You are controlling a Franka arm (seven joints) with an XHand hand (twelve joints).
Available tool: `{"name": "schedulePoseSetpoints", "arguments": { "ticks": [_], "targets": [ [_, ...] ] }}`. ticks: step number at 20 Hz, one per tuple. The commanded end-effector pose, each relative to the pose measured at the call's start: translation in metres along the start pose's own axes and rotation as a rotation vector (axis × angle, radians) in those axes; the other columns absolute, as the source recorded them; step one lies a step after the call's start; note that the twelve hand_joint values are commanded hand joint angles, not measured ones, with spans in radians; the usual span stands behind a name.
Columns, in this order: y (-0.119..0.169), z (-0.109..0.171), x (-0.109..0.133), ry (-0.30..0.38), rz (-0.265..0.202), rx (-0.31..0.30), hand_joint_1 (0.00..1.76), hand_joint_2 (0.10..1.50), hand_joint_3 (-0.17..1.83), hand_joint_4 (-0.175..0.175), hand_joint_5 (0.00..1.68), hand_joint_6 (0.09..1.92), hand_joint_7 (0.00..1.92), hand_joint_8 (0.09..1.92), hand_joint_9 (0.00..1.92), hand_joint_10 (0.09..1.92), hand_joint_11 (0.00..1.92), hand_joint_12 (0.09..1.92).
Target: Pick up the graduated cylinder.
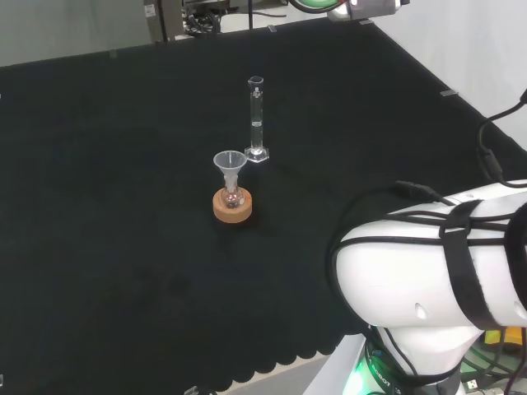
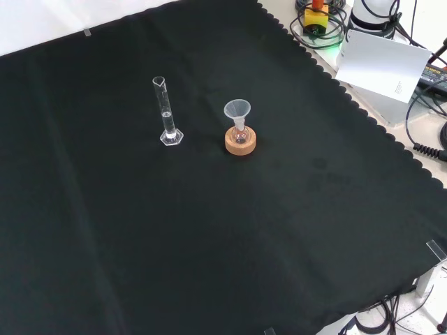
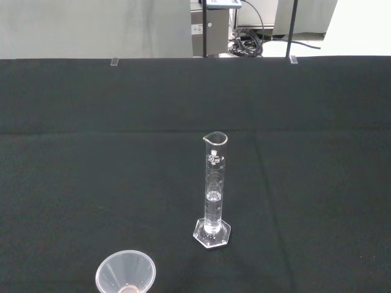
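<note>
Black cloth [image 2: 209,244] covers your tabletop from edge to edge, with a scalloped hem along one side in the front view. You have the arm's white link [image 1: 436,263] at the head view's lower right, wrapped in black cables and straps. I cannot tell whether the hand is released or clenched.

Your cylinder [image 1: 257,119] [image 2: 166,112] [image 3: 213,192] stands upright on its hexagonal foot, near the middle of the cloth, untouched. You can see a little clear liquid in its lower part in the wrist view, and the pouring lip at its rim.

Near it you have a cork ring [image 1: 232,205] [image 2: 240,142] carrying a small flask [image 1: 232,196] [image 2: 239,134], and a clear funnel [image 1: 230,164] [image 2: 237,112] [image 3: 125,273] sits in the flask's neck. In the head view the ring lies nearer the camera than the cylinder and slightly to its left; in the front view it lies to the cylinder's right. The two stand apart, with bare cloth between them.
</note>
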State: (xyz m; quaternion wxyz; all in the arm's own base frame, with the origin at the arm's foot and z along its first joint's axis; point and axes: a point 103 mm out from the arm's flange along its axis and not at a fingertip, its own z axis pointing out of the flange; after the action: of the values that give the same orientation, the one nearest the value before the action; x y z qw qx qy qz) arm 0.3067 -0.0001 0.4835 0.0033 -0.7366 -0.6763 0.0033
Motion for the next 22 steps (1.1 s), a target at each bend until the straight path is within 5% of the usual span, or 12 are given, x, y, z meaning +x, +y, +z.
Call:
{"name": "schedulePoseSetpoints", "arguments": {
  "ticks": [1,10,22],
  "targets": [
    [0.000,0.000,0.001,-0.014,0.011,-0.009,0.13,1.28,0.00,-0.021,0.22,0.09,0.03,0.34,0.35,0.09,0.03,1.18],
    [0.002,0.001,0.005,-0.012,0.002,-0.008,0.00,1.36,0.03,-0.008,0.20,0.09,0.00,0.25,0.28,0.09,0.00,1.12],
    [0.019,0.043,-0.023,0.022,0.067,0.022,0.00,1.36,0.03,-0.011,0.21,0.09,0.01,0.26,0.29,0.09,0.00,1.13]
  ]
}}
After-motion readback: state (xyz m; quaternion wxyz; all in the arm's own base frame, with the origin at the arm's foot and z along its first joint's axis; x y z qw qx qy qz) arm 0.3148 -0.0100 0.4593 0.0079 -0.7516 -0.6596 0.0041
